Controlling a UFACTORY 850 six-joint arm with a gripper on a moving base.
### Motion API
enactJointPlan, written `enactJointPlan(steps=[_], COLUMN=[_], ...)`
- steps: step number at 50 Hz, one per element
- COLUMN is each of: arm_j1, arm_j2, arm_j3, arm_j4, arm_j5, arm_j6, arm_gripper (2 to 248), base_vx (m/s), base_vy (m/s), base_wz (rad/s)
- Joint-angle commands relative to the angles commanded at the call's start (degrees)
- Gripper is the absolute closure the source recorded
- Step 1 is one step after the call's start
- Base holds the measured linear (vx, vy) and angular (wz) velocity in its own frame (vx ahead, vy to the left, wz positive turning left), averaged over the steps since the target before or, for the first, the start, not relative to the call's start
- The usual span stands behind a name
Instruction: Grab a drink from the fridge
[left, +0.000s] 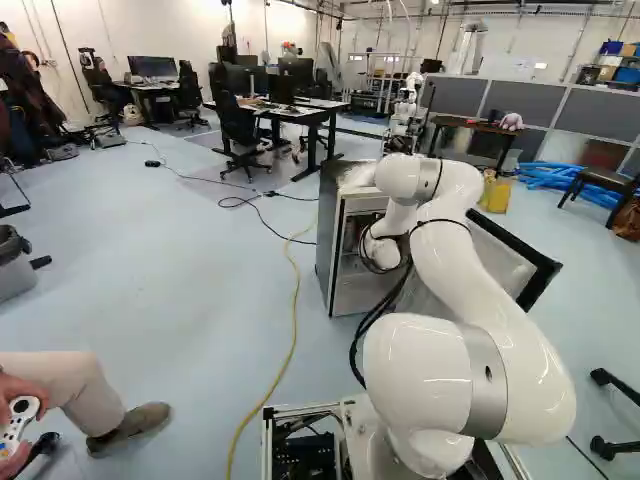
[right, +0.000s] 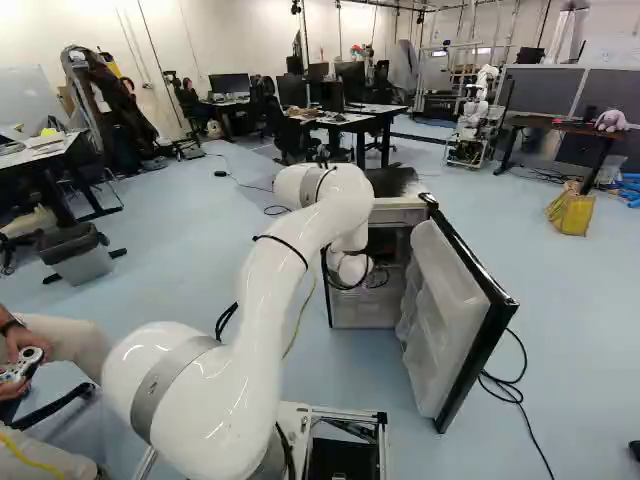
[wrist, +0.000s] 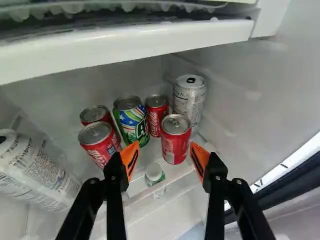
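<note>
Gripper (wrist: 164, 150) nearest, my fingers spread. Front red can (wrist: 175, 150) upright, long axis vertical, just ahead inside fridge (left: 328, 230). Count: four red, one green can (wrist: 132, 125), one white-capped bottle (wrist: 154, 172), one silver can (wrist: 189, 102); side stock (wrist: 37, 172) unclear.

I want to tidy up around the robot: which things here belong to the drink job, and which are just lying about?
For the job: gripper, fridge, open fridge door, drink cans, small bottle.

Just lying about: waste bin, yellow container, blue tubes, office chair.
</note>
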Motion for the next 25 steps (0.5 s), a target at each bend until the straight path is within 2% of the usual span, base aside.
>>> enactJointPlan(steps=[25], arm_j1=[-0.9], arm_j2=[-2.8], arm_j3=[-4.9], arm_j4=[0.0], arm_j5=[0.0], arm_j6=[0.0], arm_gripper=[95], base_vx=[0.000], base_vy=[0.000], base_wz=[0.000])
